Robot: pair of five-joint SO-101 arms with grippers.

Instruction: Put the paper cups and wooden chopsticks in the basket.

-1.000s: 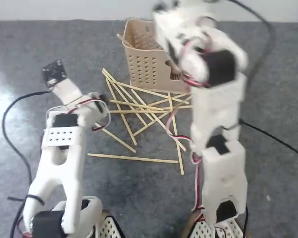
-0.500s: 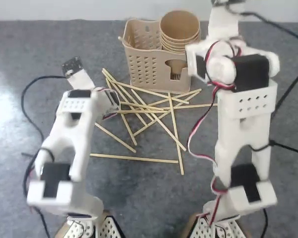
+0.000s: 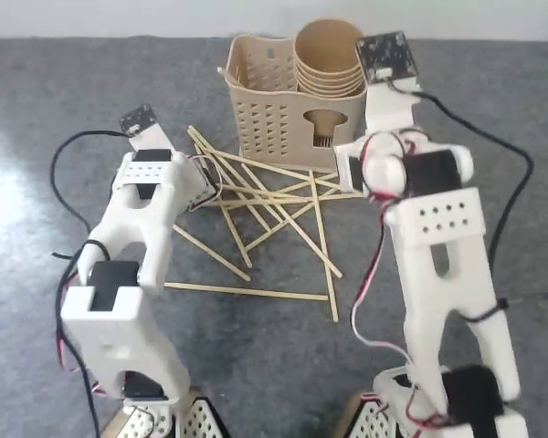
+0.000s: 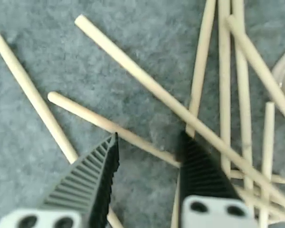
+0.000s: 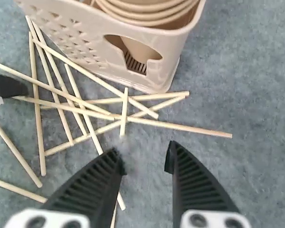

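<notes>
Several paper cups (image 3: pixel 329 55): nested stack, upright inside basket (image 3: pixel 269 119), upper centre of high view.
Basket: beige, perforated, standing on grey carpet (image 3: pixel 511 119).
Wooden chopsticks (image 3: pixel 265 196): loose crossed heap on carpet, mid-frame, just below basket.
Left gripper (image 4: pixel 149 138): jaws apart, low over heap's left edge, one stick lying between them, ungripped.
Right gripper (image 5: pixel 143 149): jaws parted, empty, at heap's right edge.
</notes>
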